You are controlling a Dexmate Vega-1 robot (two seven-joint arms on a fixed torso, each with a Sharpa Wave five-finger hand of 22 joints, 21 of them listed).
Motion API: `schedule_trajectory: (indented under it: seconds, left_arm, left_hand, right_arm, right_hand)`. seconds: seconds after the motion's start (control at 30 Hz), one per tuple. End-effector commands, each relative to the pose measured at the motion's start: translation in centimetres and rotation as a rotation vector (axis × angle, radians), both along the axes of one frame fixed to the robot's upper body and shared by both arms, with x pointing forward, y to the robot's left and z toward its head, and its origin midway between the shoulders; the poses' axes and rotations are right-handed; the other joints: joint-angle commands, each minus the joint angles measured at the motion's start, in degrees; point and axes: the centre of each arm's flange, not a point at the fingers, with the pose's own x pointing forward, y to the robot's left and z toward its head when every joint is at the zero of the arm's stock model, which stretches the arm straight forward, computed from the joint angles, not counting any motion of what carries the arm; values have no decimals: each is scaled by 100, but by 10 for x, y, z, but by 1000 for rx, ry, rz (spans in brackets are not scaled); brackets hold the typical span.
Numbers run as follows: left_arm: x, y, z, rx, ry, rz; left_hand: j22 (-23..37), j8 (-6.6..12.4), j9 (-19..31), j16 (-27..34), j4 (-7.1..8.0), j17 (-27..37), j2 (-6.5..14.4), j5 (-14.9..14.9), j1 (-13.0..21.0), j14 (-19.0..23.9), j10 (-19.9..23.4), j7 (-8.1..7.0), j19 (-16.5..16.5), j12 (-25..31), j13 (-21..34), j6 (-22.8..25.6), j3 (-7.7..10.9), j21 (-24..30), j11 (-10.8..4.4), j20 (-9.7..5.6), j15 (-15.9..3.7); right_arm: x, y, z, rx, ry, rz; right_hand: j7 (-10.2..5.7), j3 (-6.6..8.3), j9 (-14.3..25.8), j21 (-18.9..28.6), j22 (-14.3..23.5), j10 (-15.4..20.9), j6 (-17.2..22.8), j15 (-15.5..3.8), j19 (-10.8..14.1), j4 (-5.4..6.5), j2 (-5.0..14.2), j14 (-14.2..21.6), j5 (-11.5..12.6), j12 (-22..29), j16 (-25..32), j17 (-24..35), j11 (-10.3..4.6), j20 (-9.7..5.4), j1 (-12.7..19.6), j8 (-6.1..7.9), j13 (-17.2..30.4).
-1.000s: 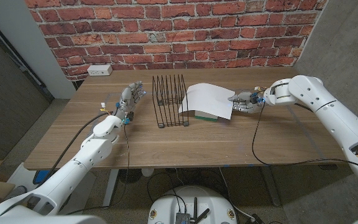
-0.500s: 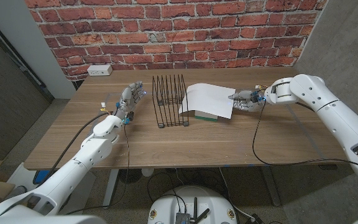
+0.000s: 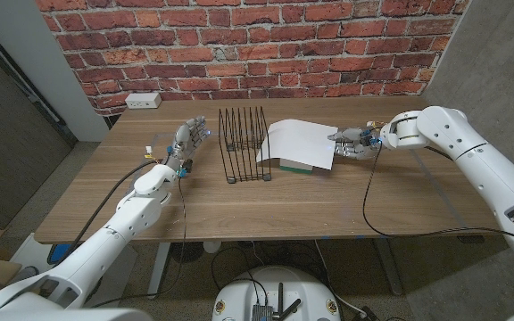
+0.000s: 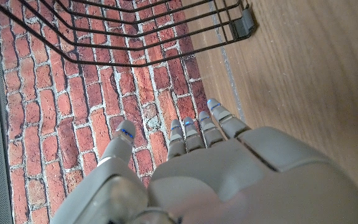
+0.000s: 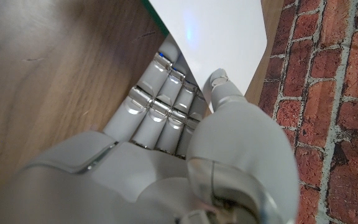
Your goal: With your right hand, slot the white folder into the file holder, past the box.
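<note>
Right hand (image 3: 348, 144) pinching white folder (image 3: 297, 143) at its edge away from file holder (image 3: 244, 143); box (image 3: 294, 165) beneath folder.

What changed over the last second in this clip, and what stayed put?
The right hand barely moved and is still at the white folder's right edge; in the right wrist view its fingers go under that edge with the thumb above. The folder itself has not visibly shifted on the box. The left hand and file holder stayed as they were.
</note>
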Motion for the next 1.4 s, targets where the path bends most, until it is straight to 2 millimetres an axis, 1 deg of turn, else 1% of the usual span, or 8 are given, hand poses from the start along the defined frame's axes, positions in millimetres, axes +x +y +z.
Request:
schedule_trajectory:
  seconds: [0.03, 0.1, 0.17, 0.33, 0.5, 0.77, 1.0, 1.4]
  left_arm:
    - [2, -1, 3, 8, 2, -6]
    - [2, -2, 4, 10, 1, -7]
    - [3, -2, 5, 11, -1, -9]
    - [4, -3, 6, 14, 0, -12]
    - [3, -4, 6, 16, 2, -12]
    - [1, -4, 5, 18, 3, -10]
    - [-1, -6, 2, 13, 3, -11]
    - [-3, -7, 1, 17, 8, -11]
  left_hand:
    - [16, 26, 26, 29, 17, 7, 163, 41, 32, 49, 54, -5, 38, 28, 6, 40, 36, 28, 26, -328, -242]
    - [16, 24, 26, 28, 18, 7, 165, 42, 32, 48, 52, -2, 38, 26, 6, 36, 38, 27, 29, -327, -243]
    - [16, 24, 26, 27, 18, 7, 165, 42, 31, 46, 54, 1, 38, 26, 7, 38, 39, 27, 28, -326, -246]
    - [16, 22, 26, 26, 18, 6, 165, 42, 31, 45, 53, -3, 40, 24, 7, 37, 42, 26, 42, -323, -241]
    - [16, 20, 26, 27, 18, 6, 164, 42, 29, 51, 54, -7, 43, 23, 7, 34, 44, 26, 35, -321, -247]
    - [16, 22, 26, 27, 19, 6, 164, 41, 26, 53, 50, -3, 46, 19, 7, 43, 49, 25, 50, -323, -245]
    - [16, 22, 26, 25, 20, 6, 162, 41, 23, 51, 53, -3, 50, 18, 7, 49, 53, 25, 31, -321, -246]
    - [16, 20, 26, 25, 21, 6, 162, 41, 19, 54, 56, -2, 50, 17, 7, 51, 59, 23, 43, -320, -245]
  right_arm:
    - [-2, 0, 5, -12, -1, 3]
    - [-2, 0, 6, -14, -2, 2]
    - [-2, 0, 6, -14, -2, 3]
    - [-3, -1, 7, -15, -2, 5]
    - [-5, -2, 8, -12, -6, 5]
    - [-8, -3, 10, -8, -25, 9]
    - [-13, -5, 13, -11, -49, 10]
    - [-23, -8, 19, -15, -74, 10]
  right_hand:
    - [-30, 37, -4, 60, 31, 108, 58, -151, 5, 13, 36, 96, 4, 21, -5, 41, -56, 14, 7, -10, 24]
    - [-68, 62, -16, 67, 32, 153, 96, -163, 1, -16, 54, 134, 12, 32, 8, 57, -111, 14, 46, -5, 36]
    - [-106, 83, -26, 77, 34, 205, 175, -164, 6, -40, 66, 166, 18, 48, 17, 70, -128, -1, 78, 18, 49]
    - [-134, 131, -45, 94, 40, 279, 189, -200, 2, -98, 85, 254, 30, 69, 51, 104, -226, -14, 172, 9, 77]
    - [-133, 159, -59, 96, 46, 293, 191, -214, -36, -130, 84, 311, 34, 70, 68, 128, -251, -32, 237, -2, 104]
    - [-129, 184, -77, 90, 52, 280, 178, -195, -117, -125, 79, 326, 32, 59, 42, 142, -269, -35, 266, -25, 147]
    - [-157, 187, -90, 82, 56, 277, 194, -180, -190, -113, 62, 325, 28, 51, 20, 155, -243, -22, 265, -32, 179]
    - [-206, 218, -104, 92, 62, 318, 252, -189, -242, -99, 97, 349, 33, 55, 3, 180, -286, -22, 283, -24, 223]
